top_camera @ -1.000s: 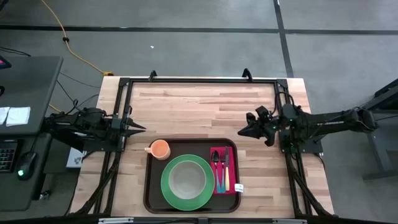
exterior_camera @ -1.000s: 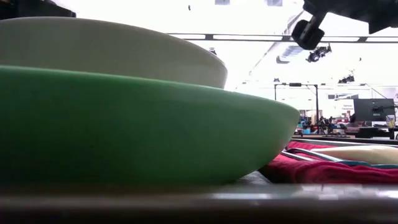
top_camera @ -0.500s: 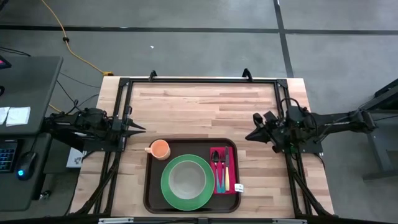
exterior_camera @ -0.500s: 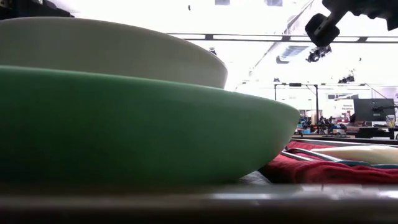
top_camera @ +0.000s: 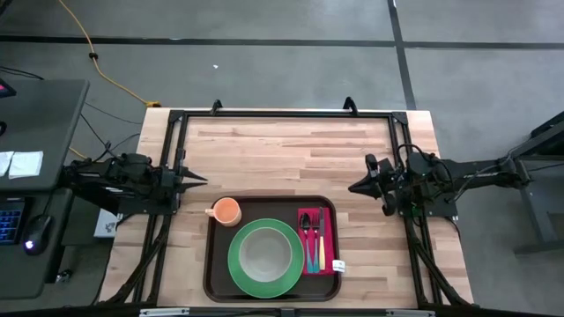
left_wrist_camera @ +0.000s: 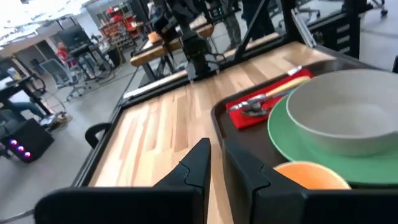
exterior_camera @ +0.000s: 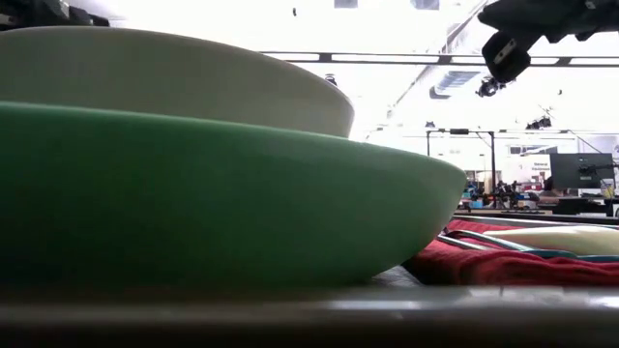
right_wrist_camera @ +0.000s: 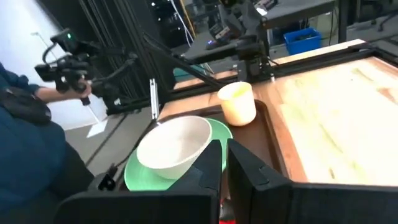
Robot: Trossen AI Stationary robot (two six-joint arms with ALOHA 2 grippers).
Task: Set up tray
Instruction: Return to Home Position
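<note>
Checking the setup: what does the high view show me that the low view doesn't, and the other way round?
Only the high view: the whole tray, the orange cup, and the left gripper, partly open, and right gripper, shut, at the table's sides. Only the low view: the room behind the table, with a monitor. Both: the green plate, the bowl on it, and the red napkin beside the plate.

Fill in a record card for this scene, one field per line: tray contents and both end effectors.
Tray: brown, on table, by the low camera's edge
Plate: green, on tray, bowl in it
Cup: orange, tray corner nearest left arm
Napkin: red, right of plate, under spoon, fork, knife
Left end effector: partly open, empty, table's left side
Right end effector: shut, empty, table's right side
</note>
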